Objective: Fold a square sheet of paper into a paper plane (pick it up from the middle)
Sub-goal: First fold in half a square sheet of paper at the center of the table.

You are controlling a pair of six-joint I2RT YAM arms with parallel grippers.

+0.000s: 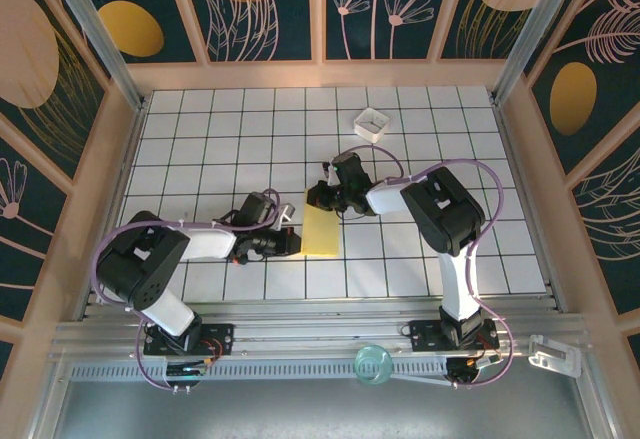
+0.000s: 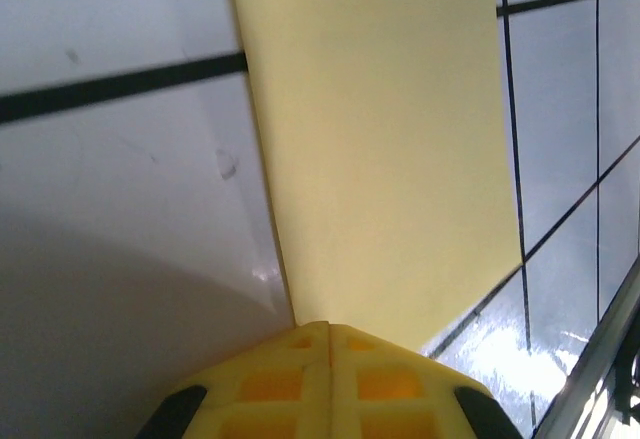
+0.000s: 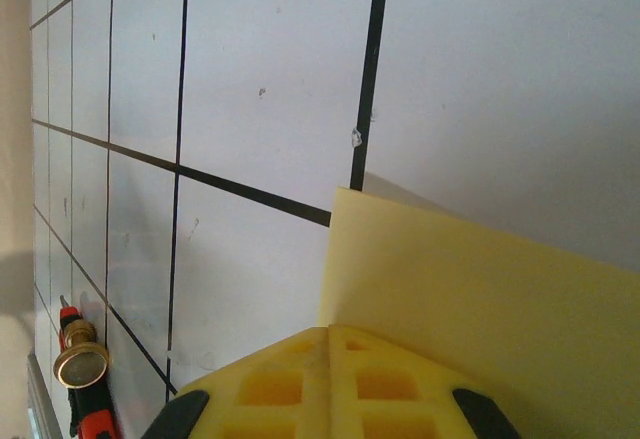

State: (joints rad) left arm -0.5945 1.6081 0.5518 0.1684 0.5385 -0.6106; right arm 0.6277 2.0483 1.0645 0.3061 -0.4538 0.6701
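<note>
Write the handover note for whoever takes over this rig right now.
Left tool: shut, tips at the yellow sheet's near-left edge.
Right tool: shut, tips by its far-left corner.
Sheet: lies mid-table, a narrow rectangle, seemingly folded in half once.
Done: apparently that first fold.
To do: the nose and wing folds.
Whether either tool pinches the sheet is unclear.

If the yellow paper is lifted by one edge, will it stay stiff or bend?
Probably it will droop: the yellow paper looks very thin, with hardly any visible edge. It seems light, so a push may slide it over the glossy table.
</note>
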